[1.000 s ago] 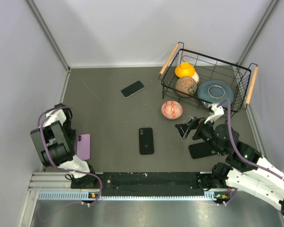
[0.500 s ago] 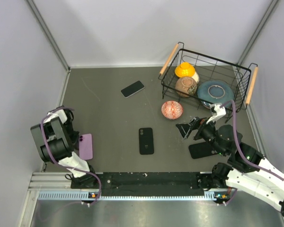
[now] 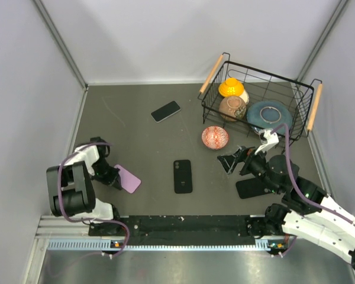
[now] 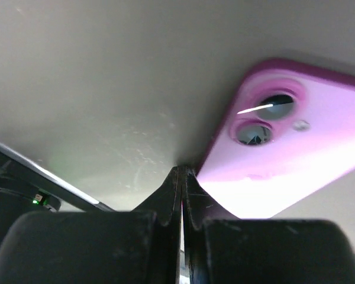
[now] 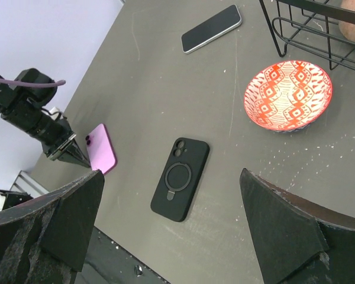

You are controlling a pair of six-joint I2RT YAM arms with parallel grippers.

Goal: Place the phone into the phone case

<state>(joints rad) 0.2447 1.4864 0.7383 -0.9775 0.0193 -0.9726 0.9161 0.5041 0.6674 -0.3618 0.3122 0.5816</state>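
The left end effector [image 4: 181, 173] is down at the bench [image 3: 136, 142] to the left of the black phone case [image 3: 183, 176]. Its fingers are pressed together with nothing between them, as the left wrist view shows. Their tips sit right at the edge of the pink phone [image 3: 128, 178]; whether they touch it I cannot tell. The pink phone lies flat, back up, with its two camera lenses showing. It is turned at an angle and lies left of the black case, well apart from it.

The black case lies flat, with a ring stand and a camera cut-out on its upper face. A dark-screened phone [image 3: 165, 110] lies face up, far behind the case and slightly to its left.

The right end effector [image 3: 228, 164] hovers to the right of the case, fingers spread wide and holding nothing. A red patterned bowl [image 3: 215, 137] sits behind and right of the case, and a wire basket [image 3: 257, 74] holding crockery stands further back on that side.
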